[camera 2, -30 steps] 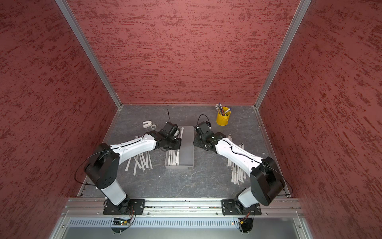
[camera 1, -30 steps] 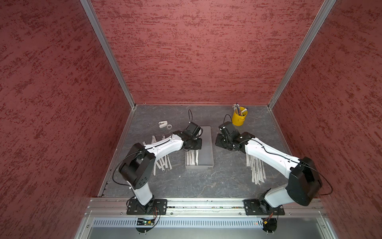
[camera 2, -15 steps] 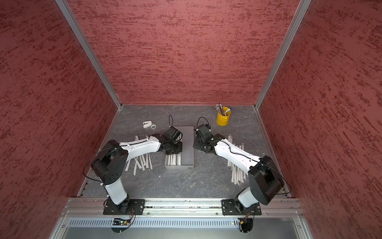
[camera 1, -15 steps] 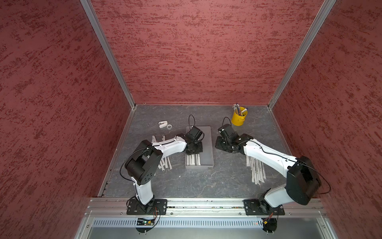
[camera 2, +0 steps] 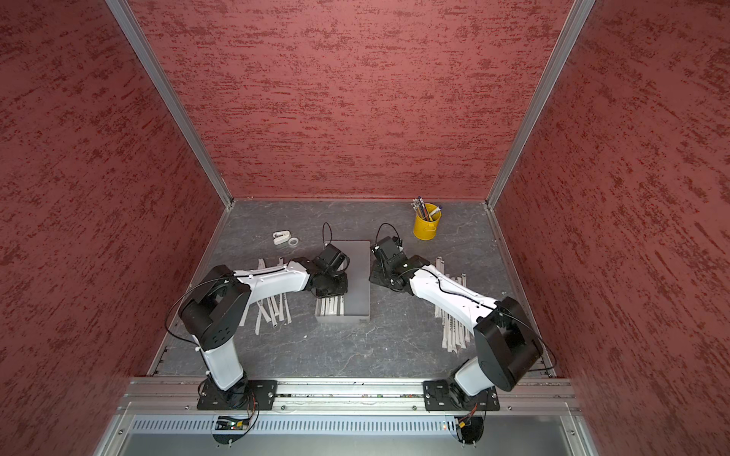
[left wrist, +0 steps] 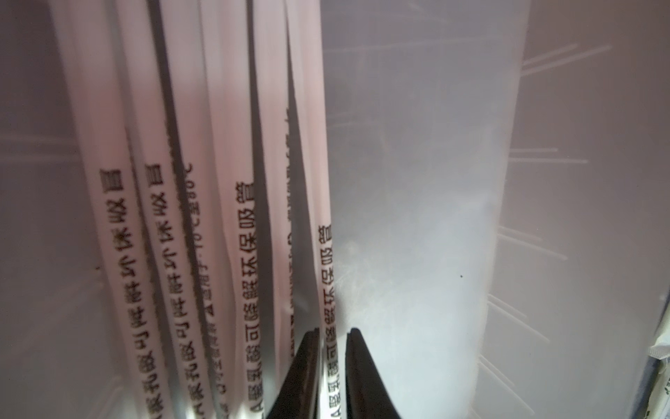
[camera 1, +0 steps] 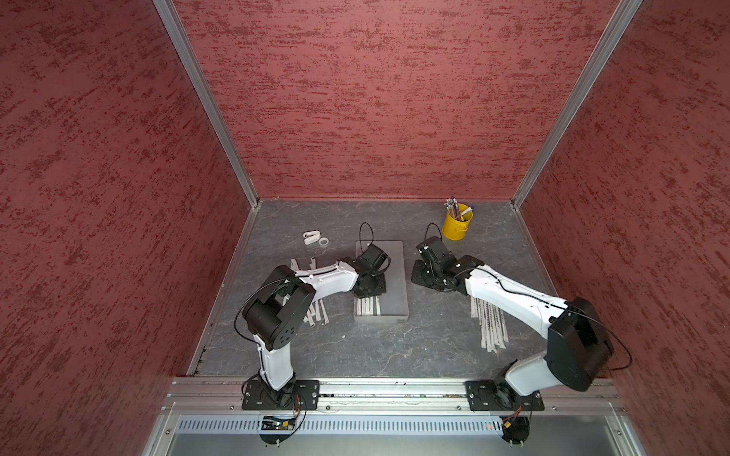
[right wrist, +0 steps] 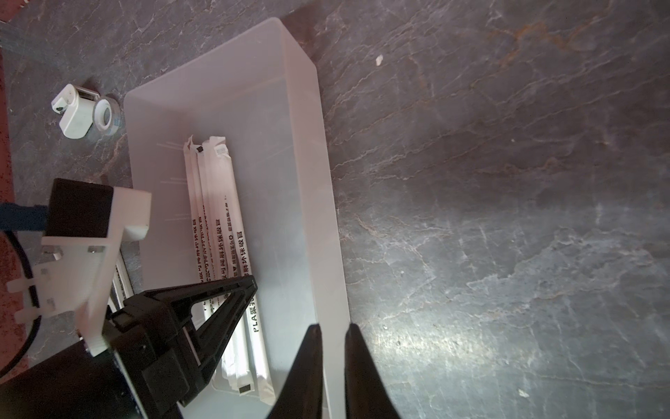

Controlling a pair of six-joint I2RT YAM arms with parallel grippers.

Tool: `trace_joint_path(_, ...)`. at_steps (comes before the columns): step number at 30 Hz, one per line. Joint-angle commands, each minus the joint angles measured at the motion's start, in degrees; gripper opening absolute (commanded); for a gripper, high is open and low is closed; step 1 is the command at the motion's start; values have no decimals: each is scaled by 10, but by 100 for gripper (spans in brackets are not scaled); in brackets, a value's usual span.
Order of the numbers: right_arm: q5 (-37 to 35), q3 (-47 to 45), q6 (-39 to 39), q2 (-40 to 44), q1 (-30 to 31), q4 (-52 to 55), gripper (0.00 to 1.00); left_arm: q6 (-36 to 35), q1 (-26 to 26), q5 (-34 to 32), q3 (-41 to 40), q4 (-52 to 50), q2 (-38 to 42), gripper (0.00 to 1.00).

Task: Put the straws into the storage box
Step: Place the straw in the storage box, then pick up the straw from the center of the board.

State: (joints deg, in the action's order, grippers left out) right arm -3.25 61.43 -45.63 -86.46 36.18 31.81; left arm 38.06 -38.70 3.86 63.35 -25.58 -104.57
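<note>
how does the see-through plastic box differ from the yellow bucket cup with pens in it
The translucent rectangular plastic storage box is shallow and flat; the yellow round bucket-shaped cup is taller and narrow. The box holds white paper-wrapped straws lying flat; the cup holds pens standing upright. The box sits mid-table; the cup stands near the back wall. Both are open-topped, on the grey table.

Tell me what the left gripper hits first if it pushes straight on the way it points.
Probably the straw running between its tips: the left gripper points down into the storage box, onto the straws laid there. Depth is unclear, so it might reach bare box floor first.
</note>
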Motion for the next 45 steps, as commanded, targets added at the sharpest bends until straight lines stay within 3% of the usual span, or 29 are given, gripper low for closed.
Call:
trace_joint_path(1, -13, -5, 16, 14, -14, 21, 16, -8, -2, -18, 13, -27, 19, 21)
trace_joint_path(6, -30, -26, 49, 72, -78, 80, 16, -28, -6, -25, 41, -69, 69, 27)
trace_joint_path(10, -33, -66, 92, 98, -175, 126, 18, -76, -11, -36, 48, -85, 141, 41)
trace_joint_path(12, -40, -88, 108, 98, -210, 124, 20, -106, -11, -78, 39, -90, 172, 51)
trace_joint_path(16, -79, -103, 135, 69, -248, 110, 22, -152, -16, -238, -1, -89, 209, 67)
trace_joint_path(18, -83, -105, 141, 50, -264, 93, 23, -164, -13, -275, -24, -75, 221, 75)
trace_joint_path(23, -87, -87, 152, -12, -273, 50, 22, -135, 21, -225, -85, -19, 258, 90)
trace_joint_path(28, -100, -71, 159, -59, -277, 33, 18, -92, 62, -146, -134, 31, 285, 91)
trace_joint_path(35, -53, -70, 160, -90, -265, 13, 12, -97, 66, -138, -138, 22, 277, 90)
trace_joint_path(45, 34, -85, 122, -79, -193, 19, 15, -95, 68, -142, -144, 23, 271, 90)
